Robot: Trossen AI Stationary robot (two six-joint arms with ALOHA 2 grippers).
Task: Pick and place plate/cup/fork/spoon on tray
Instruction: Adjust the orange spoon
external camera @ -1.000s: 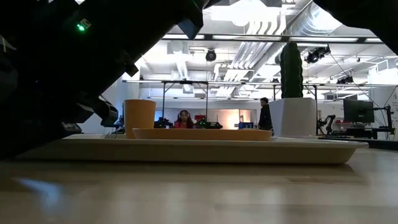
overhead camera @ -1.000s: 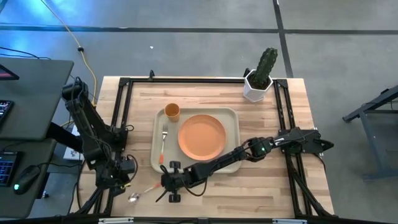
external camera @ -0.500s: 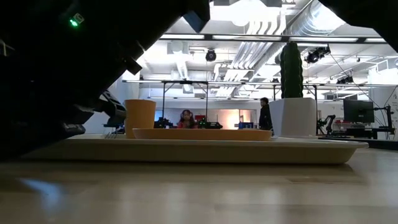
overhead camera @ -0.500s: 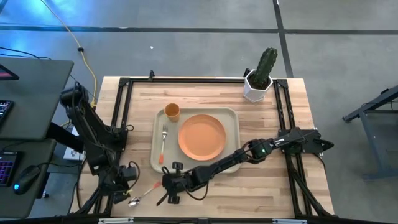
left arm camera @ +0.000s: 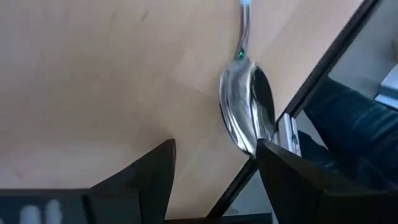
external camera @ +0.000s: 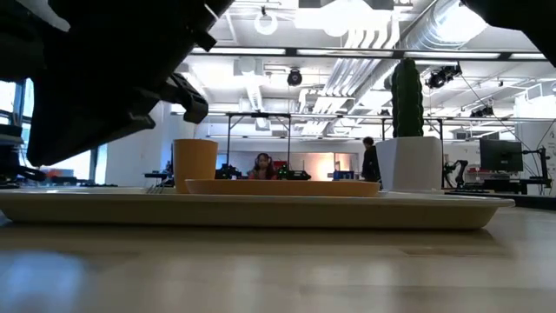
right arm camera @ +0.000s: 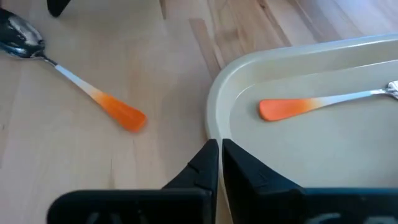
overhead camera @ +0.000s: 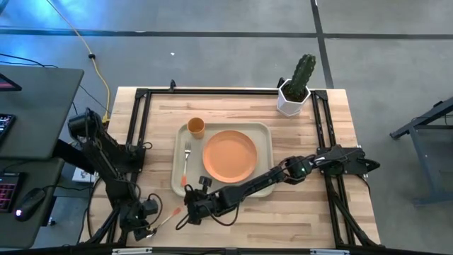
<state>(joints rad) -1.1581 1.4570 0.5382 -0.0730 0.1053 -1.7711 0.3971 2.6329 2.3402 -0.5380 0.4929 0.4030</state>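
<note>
I'm looking at a wood table (overhead camera: 304, 212) w/ black frame rails, grey floor around it; in the low view the room behind is an open workshop w/ ceiling ducts, and a person (external camera: 371, 157) stands far off. A cactus pot (overhead camera: 294, 95) sits at the far right corner.

Tray (overhead camera: 265, 138) lies mid-table. On it: plate (overhead camera: 230, 155) to the right, cup (overhead camera: 196, 127) at the far left corner, fork (overhead camera: 186, 161) along the left side, handle toward the near edge.

Spoon (overhead camera: 164, 218) lies off the tray on bare wood, near left corner, bowl pointing to the table's edge.

Left gripper (overhead camera: 145, 221) is right at the spoon's bowl (left arm camera: 247, 107), fingers spread apart, nothing clamped; wrist view shows the bowl just past one fingertip. Whether it touches, can't tell.

Right gripper (overhead camera: 190, 213) sits low by the tray's near left corner, fingers (right arm camera: 205, 163) pressed together, empty, spoon handle just beside it.
</note>
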